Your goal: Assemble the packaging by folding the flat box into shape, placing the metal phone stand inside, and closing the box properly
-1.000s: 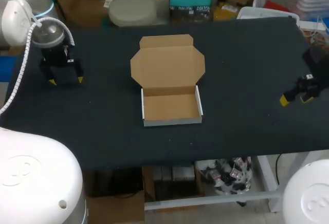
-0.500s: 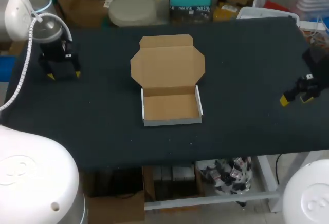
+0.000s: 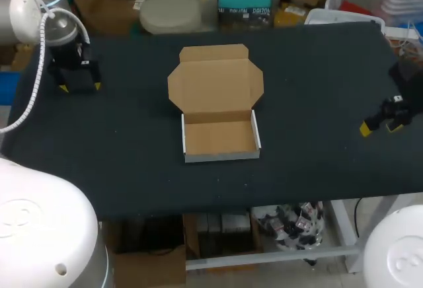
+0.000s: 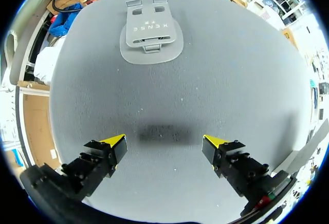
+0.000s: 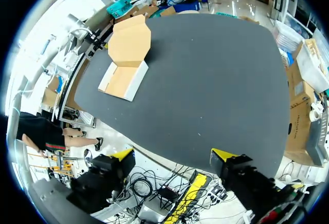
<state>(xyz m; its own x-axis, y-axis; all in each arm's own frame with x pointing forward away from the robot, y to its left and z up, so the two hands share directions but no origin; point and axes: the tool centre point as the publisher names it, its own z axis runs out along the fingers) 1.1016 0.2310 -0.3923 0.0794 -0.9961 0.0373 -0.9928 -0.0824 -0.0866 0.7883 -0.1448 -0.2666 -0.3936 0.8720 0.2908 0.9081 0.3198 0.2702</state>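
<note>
- Dark cloth covers the table (image 3: 317, 70), and the box (image 3: 220, 136) sits in its middle with the walls already up. Its lid (image 3: 215, 80) lies open and flat at 12 o'clock of the tray.
- I judge the box is thin cardboard: light, easy to push along the cloth, and it bends only at its creases. I would hold the lid by its far edge and press the tray down while closing.
- I see the phone stand (image 4: 151, 35) only in the left wrist view. It is a grey plate lying flat, well ahead of the fingers.
- I expect it is stiff, a bit heavy and smooth. It lies low on the cloth, so pinching across its two long sides seems best.
- The left gripper (image 4: 163, 147) is at about 10 o'clock from the box, spread wide, with nothing in it.
- The right gripper (image 3: 377, 126) is at 3 o'clock, near the table's edge, also wide apart and empty.
- In the head view I cannot find the stand, though that view shows both arms well apart from the box. The right wrist view shows the box far ahead, and cables under its fingers.
</note>
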